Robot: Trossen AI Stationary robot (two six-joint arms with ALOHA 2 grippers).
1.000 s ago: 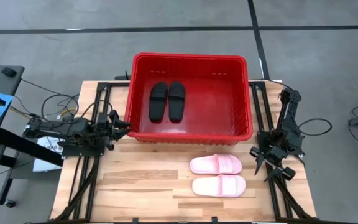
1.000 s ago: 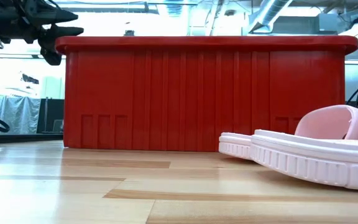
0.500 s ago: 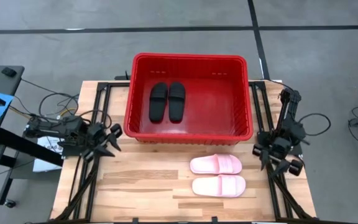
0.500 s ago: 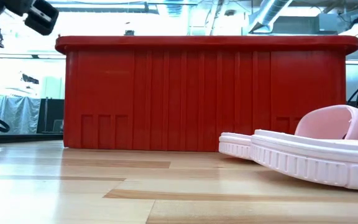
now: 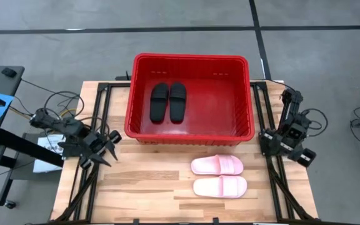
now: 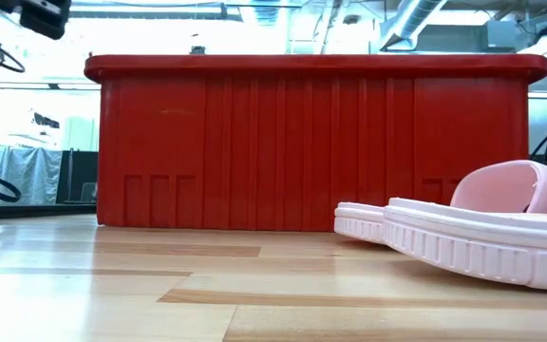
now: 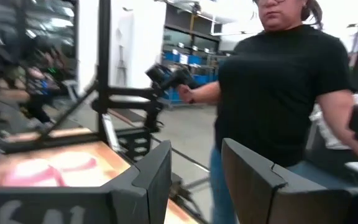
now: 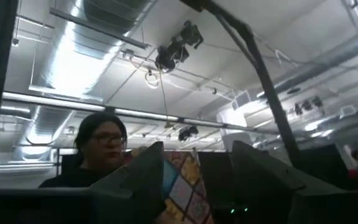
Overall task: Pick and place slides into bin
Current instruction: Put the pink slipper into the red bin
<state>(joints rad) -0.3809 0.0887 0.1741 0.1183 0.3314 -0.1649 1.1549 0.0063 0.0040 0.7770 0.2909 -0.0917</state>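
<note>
The red bin [image 5: 189, 128] stands at the table's far middle, and its near wall fills the low view [image 6: 311, 142]. Two black slides [image 5: 168, 102] lie side by side on its floor, left of centre. Two pink slides [image 5: 217, 165] [image 5: 220, 186] lie on the table in front of the bin's right half, and show in the low view [image 6: 482, 237]. My left gripper [image 5: 111, 149] hovers open and empty off the bin's near left corner, and its wrist view [image 7: 196, 180] shows the gap. My right gripper [image 5: 295, 150] is open and empty at the table's right edge, tipped up at the ceiling [image 8: 197, 180].
Black frame rails run along the table's left [image 5: 92, 125] and right [image 5: 274, 181] sides. A person [image 7: 278, 93] stands beyond the table. Cables [image 5: 55, 103] lie off the left edge. Bare wood [image 5: 142, 181] lies left of the pink slides.
My left gripper has drawn back from the bin's near left corner toward the table's near left and has turned. In the low view its fingers have left the picture at the upper left. My right gripper has drawn toward the right edge and tipped upward. The slides have stayed put.
</note>
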